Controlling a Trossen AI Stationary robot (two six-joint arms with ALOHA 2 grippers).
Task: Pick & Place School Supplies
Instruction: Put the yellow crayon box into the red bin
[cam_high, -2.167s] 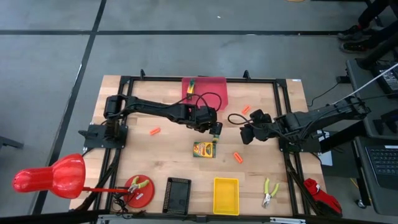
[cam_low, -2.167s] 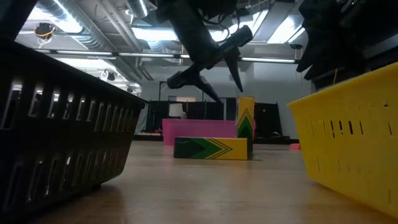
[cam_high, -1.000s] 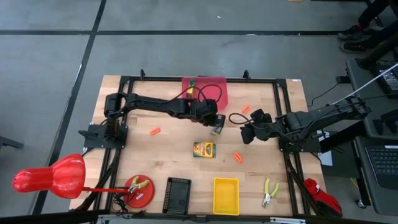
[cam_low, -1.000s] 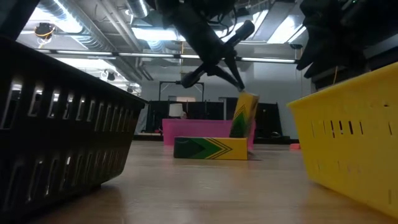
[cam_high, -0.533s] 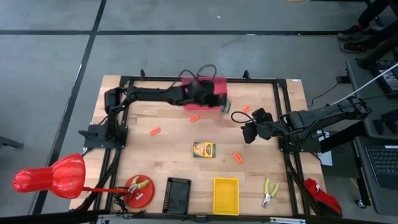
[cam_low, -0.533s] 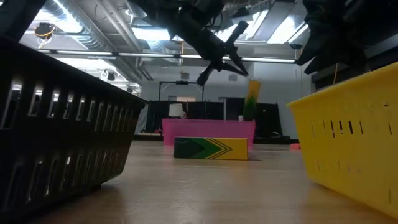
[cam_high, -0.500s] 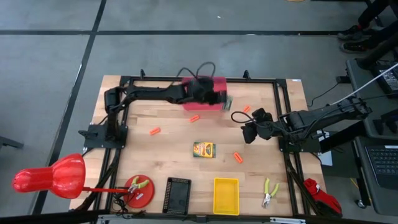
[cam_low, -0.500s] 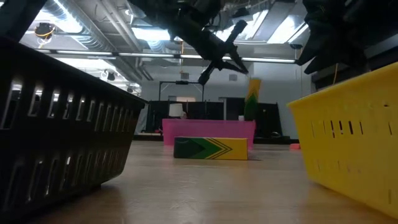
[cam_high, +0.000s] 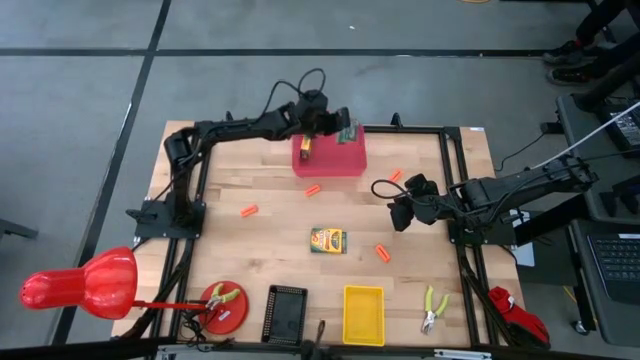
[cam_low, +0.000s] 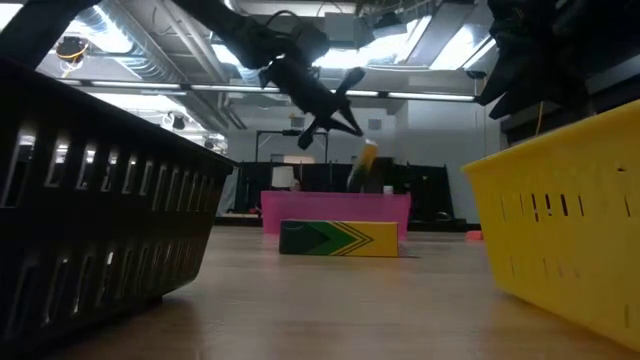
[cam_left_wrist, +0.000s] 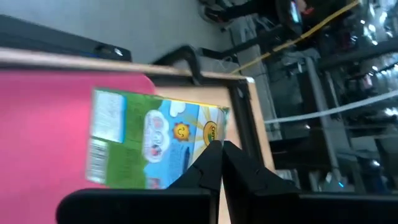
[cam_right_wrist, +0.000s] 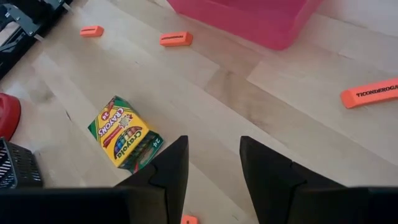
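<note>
Plainly "Crayola" on crayon box (cam_right_wrist: 125, 133)

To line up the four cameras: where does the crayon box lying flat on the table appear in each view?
High view: crayon box at table centre.
Low view: centre, lying flat before the pink bin.
Left wrist view: not in it.
Right wrist view: lower left.
Shared landmark: the pink bin.
</note>
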